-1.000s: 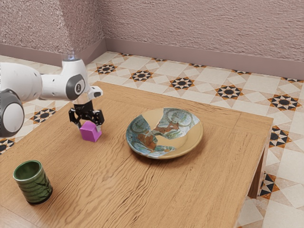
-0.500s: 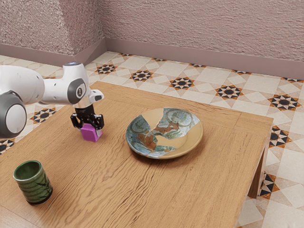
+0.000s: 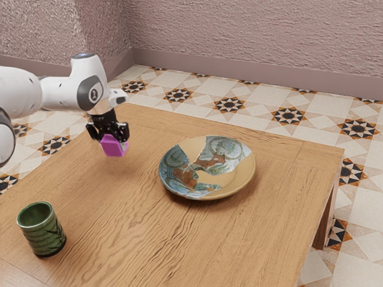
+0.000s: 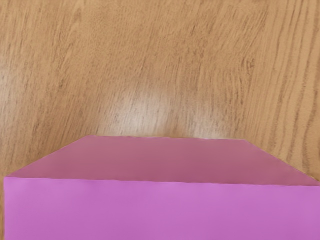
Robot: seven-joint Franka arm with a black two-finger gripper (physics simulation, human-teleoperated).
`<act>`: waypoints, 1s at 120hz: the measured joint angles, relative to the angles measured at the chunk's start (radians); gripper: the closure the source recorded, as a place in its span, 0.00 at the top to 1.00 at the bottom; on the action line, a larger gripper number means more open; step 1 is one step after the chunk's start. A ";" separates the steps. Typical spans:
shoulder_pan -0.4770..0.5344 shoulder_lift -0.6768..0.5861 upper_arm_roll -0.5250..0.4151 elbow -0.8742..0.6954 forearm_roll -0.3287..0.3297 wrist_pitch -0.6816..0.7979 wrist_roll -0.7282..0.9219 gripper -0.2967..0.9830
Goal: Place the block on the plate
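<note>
Purple block (image 3: 113,148) hangs clamped in the hand (image 3: 114,142) above the table (image 3: 173,239), the exterior view adding plate (image 3: 242,176) and green cup (image 3: 43,233).

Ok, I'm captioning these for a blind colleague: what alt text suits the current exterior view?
A robot's black gripper holds a magenta block above a wooden table; a patterned plate sits toward the exterior view's right, a green cup nearer the camera.

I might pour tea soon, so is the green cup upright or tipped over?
Upright: the green cup stands on its base, its open rim facing up.
</note>
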 joint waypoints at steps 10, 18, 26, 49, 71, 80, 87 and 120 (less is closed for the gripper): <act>-0.028 -0.037 0.000 -0.008 0.000 -0.006 -0.001 0.57; -0.063 -0.051 0.000 -0.011 -0.002 -0.008 -0.002 0.57; -0.102 -0.058 0.000 -0.012 -0.004 -0.008 -0.004 0.57; -0.225 -0.097 -0.001 -0.012 -0.006 -0.013 -0.017 0.57; -0.344 -0.112 -0.001 -0.012 -0.005 -0.020 -0.030 0.57; -0.381 -0.121 -0.001 -0.012 -0.004 -0.026 -0.036 0.57; -0.394 -0.136 -0.003 -0.013 -0.002 -0.043 -0.041 0.57; -0.423 -0.063 -0.009 0.038 -0.005 -0.043 -0.061 0.57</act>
